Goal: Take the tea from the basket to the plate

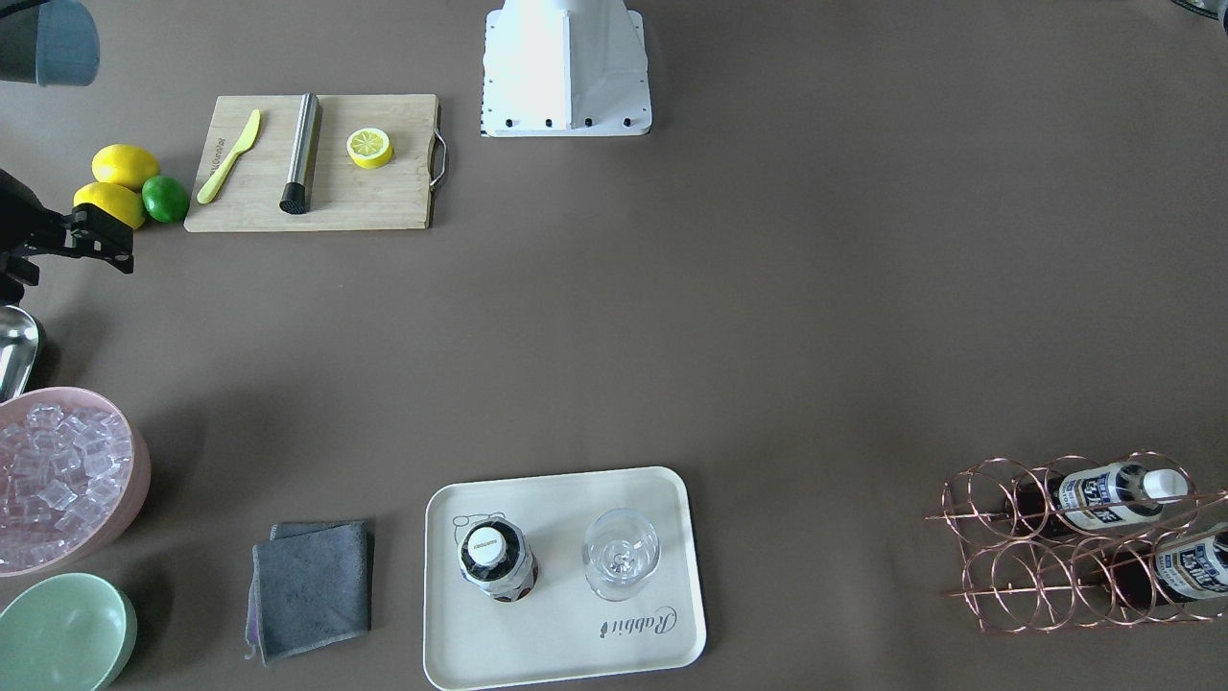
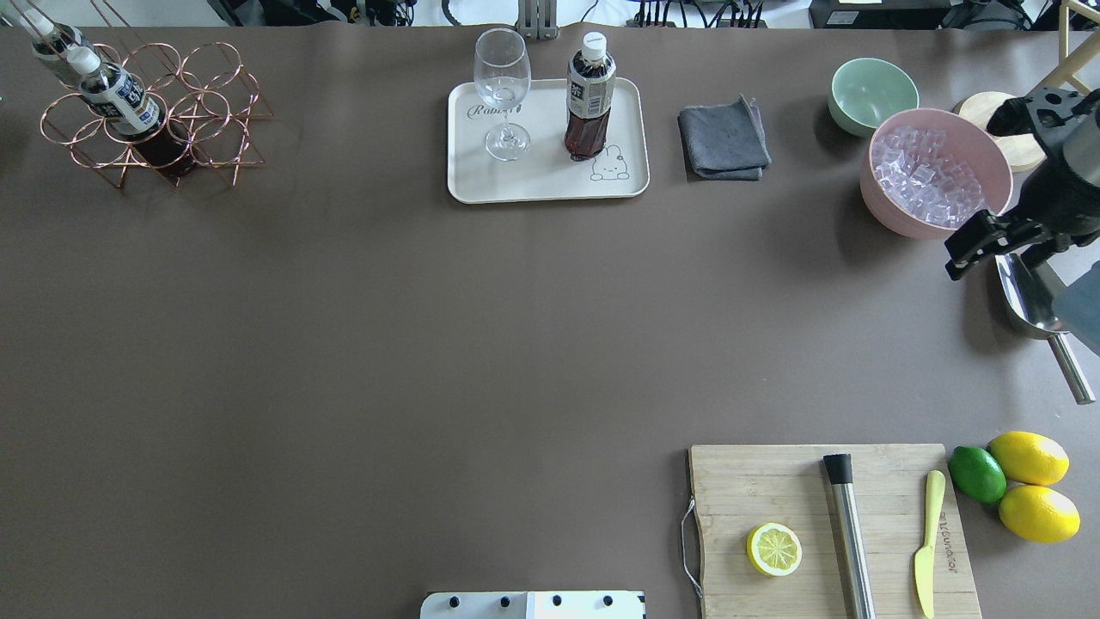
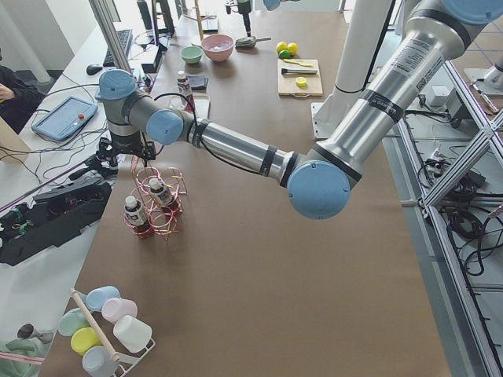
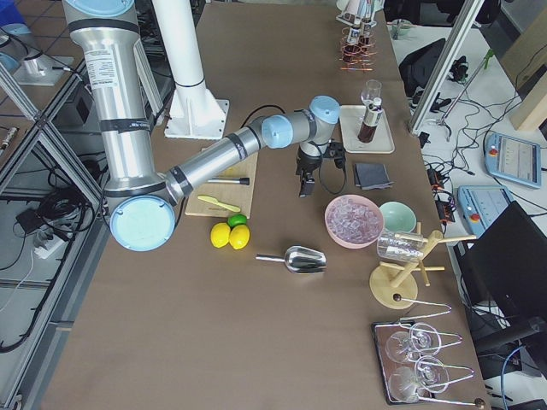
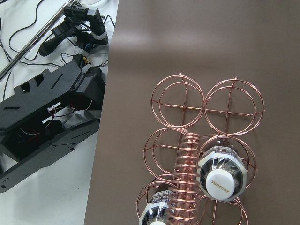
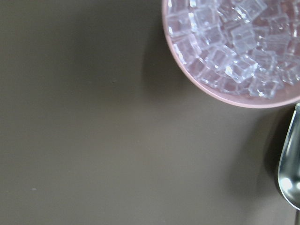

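Tea: the tea (image 2: 589, 94) is standing upright on the plate, white cap on top, at the end with the little animal drawing.
Plate: the plate (image 2: 550, 185) is lying flat at the far edge of the table from the robot, carrying the bottle and a wine glass.
Wine glass: the wine glass (image 2: 503, 86) is standing upright near the tea, apart from it, at the end with the script lettering.
Basket: the copper wire basket (image 2: 206, 112) is sitting well apart from the plate, toward the robot's left, holding two more bottles (image 2: 116, 94) that are lying tilted in its rings with their caps pointing outward.
Left gripper: the left gripper (image 3: 126, 148) is hanging by the basket at the table's edge. Only the side camera is catching it, so I cannot tell whether its jaws are apart or closed.
Cloth: a folded grey cloth (image 2: 724, 142) is lying just beside the plate on the other side.
Bowls: a mint-green bowl (image 2: 872, 94) and a pink bowl (image 2: 885, 206) filled with ice cubes are sitting beyond the cloth.
Right gripper: the right gripper (image 2: 967, 249) is hovering over the table between the pink bowl and a metal scoop (image 2: 1027, 297). I cannot tell how its jaws are standing.
Cutting board: a wooden cutting board (image 2: 773, 481) near the robot is carrying a lemon half (image 2: 774, 548), a metal rod (image 2: 849, 533) and a yellow knife (image 2: 926, 550).
Fruit: a lime (image 2: 978, 474) and two lemons (image 2: 1029, 457) are lying just beside the board.
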`<state>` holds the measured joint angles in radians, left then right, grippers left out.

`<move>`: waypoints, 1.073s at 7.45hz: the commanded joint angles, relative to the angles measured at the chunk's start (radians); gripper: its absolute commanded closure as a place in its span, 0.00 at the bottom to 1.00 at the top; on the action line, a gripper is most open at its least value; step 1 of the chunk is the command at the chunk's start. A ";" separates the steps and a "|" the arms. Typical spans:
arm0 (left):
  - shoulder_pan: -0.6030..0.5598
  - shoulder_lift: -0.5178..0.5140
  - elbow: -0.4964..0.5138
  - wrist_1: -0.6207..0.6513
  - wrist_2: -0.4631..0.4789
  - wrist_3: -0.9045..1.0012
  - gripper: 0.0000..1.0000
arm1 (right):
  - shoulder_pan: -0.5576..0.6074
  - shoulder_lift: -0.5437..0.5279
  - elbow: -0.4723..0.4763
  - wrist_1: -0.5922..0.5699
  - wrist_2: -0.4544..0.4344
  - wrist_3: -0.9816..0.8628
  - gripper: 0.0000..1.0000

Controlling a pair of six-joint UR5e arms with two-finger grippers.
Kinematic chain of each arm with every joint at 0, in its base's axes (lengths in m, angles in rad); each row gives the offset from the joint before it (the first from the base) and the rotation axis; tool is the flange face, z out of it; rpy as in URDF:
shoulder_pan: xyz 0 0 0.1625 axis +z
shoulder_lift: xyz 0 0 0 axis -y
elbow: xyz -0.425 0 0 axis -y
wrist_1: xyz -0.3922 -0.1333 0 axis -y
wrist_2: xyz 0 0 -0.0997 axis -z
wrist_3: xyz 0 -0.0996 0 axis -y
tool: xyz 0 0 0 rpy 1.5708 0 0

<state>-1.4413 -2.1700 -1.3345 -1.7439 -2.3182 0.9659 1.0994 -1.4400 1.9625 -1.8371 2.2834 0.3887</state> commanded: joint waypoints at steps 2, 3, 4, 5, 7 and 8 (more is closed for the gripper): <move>-0.047 0.158 -0.270 -0.002 -0.019 -0.292 0.02 | 0.159 -0.259 -0.054 0.116 0.002 -0.115 0.01; -0.047 0.256 -0.381 -0.002 -0.023 -0.537 0.02 | 0.215 -0.285 -0.107 0.136 0.010 -0.141 0.01; -0.048 0.325 -0.441 -0.003 -0.024 -0.746 0.02 | 0.265 -0.331 -0.112 0.139 0.014 -0.196 0.00; -0.054 0.367 -0.456 -0.009 -0.053 -0.870 0.02 | 0.296 -0.350 -0.114 0.154 -0.004 -0.241 0.00; -0.132 0.480 -0.434 -0.009 -0.137 -1.248 0.02 | 0.301 -0.335 -0.164 0.163 -0.080 -0.251 0.00; -0.134 0.498 -0.402 -0.009 -0.126 -1.257 0.02 | 0.330 -0.342 -0.166 0.162 -0.076 -0.243 0.00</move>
<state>-1.5562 -1.7404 -1.7696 -1.7496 -2.4313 -0.1498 1.3974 -1.7793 1.8207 -1.6790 2.2323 0.1456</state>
